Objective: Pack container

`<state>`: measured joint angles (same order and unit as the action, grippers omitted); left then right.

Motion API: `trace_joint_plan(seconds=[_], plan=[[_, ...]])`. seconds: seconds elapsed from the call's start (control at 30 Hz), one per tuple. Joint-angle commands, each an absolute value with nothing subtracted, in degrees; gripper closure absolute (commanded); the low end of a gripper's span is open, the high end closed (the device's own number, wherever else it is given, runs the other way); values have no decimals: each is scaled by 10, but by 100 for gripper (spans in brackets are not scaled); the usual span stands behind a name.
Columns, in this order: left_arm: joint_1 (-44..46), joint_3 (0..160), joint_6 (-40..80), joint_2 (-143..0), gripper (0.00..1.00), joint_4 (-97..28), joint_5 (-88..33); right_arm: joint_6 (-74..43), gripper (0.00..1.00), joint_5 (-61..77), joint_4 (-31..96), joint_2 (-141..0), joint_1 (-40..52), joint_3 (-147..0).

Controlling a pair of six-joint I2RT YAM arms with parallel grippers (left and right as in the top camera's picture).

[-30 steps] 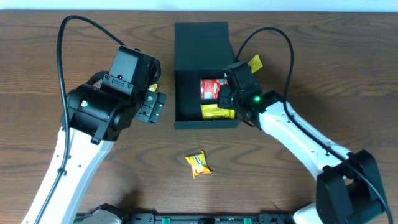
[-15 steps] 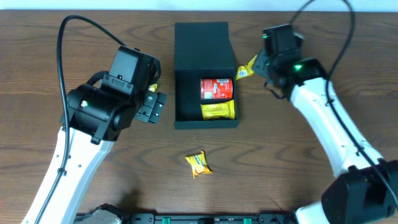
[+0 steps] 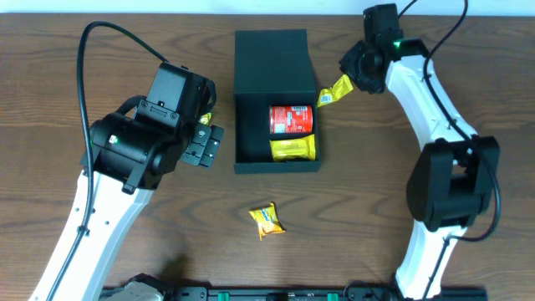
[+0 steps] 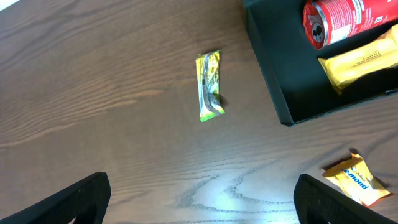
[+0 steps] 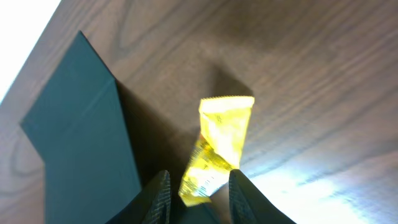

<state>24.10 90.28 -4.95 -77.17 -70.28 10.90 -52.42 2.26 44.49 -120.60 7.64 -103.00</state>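
On the bench (image 3: pixel 351 234), the container (image 3: pixel 269 58) lies open at centre, a red can (image 3: pixel 291 119) and a snack bar (image 3: pixel 292 150) inside. The left jaws hang spread wide, empty. The right jaws stand parted astride the yellow packet (image 5: pixel 219 140) just beside the container. Pinching only its twisted end, they may drop it or snag the wall.

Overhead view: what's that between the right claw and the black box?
A twisted yellow snack packet lies on the wood between the right gripper and the container, shown overhead.
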Motion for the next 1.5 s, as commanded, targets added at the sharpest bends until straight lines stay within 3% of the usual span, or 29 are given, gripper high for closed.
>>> trace_joint_plan(seconds=[0.0,0.77,0.87,1.13,1.47], plan=[[240,907,-51,-775,4,-705,108,-557,68,62,447,-1221,62,-1065],[240,907,-52,-775,5,-707,109,-567,78,110,432,-1314,52,-1064],[240,907,-52,-775,5,-707,109,-563,85,109,424,-1314,52,-1064],[240,907,-52,-775,5,-707,109,-556,71,110,398,-1314,40,-1064],[240,907,-52,-775,4,-702,109,-546,76,109,381,-1314,27,-1064]])
